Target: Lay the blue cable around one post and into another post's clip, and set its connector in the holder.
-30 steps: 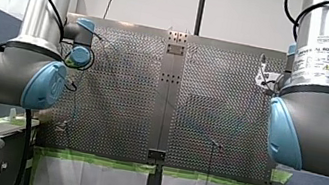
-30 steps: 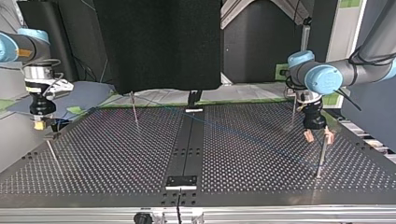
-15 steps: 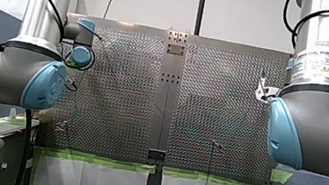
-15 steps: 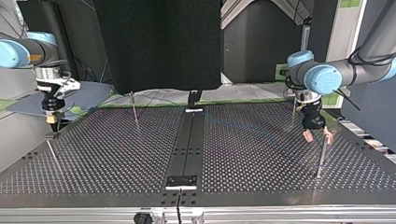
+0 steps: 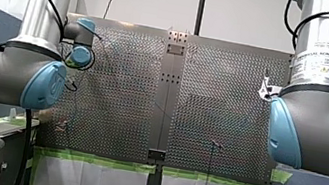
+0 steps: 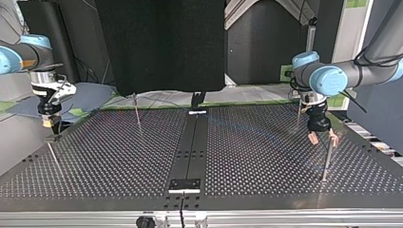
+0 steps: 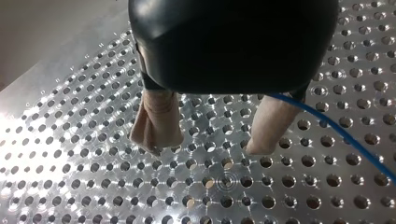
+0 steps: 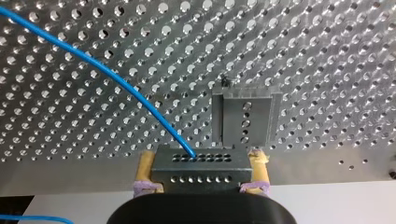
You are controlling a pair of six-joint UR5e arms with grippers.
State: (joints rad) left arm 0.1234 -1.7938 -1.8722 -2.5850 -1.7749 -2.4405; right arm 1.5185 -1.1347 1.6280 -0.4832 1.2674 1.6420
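Note:
My right gripper (image 8: 201,184) is shut on the grey connector (image 8: 201,167), a small block with rows of holes. The blue cable (image 8: 116,79) leaves the connector and arcs away over the perforated table. The grey holder (image 8: 245,122) sits on the table just ahead of the connector, apart from it. In the top view my right gripper (image 6: 49,123) hangs at the left edge, above the holder (image 6: 53,138). My left gripper (image 7: 210,140) stands open over bare table, its beige pads (image 7: 156,123) wide apart, and the cable (image 7: 336,130) passes beside one finger. In the top view it (image 6: 323,138) hovers beside a thin post (image 6: 327,159).
More thin posts stand at the top view's back left (image 6: 137,111), back right (image 6: 298,114) and front left (image 6: 53,159). A dark centre strip (image 6: 190,152) splits the table (image 6: 266,180). A black panel (image 6: 161,42) hangs behind it.
In the top view my right gripper, holding the connector, swung right and then came back left near the holder. My left arm has stayed put.

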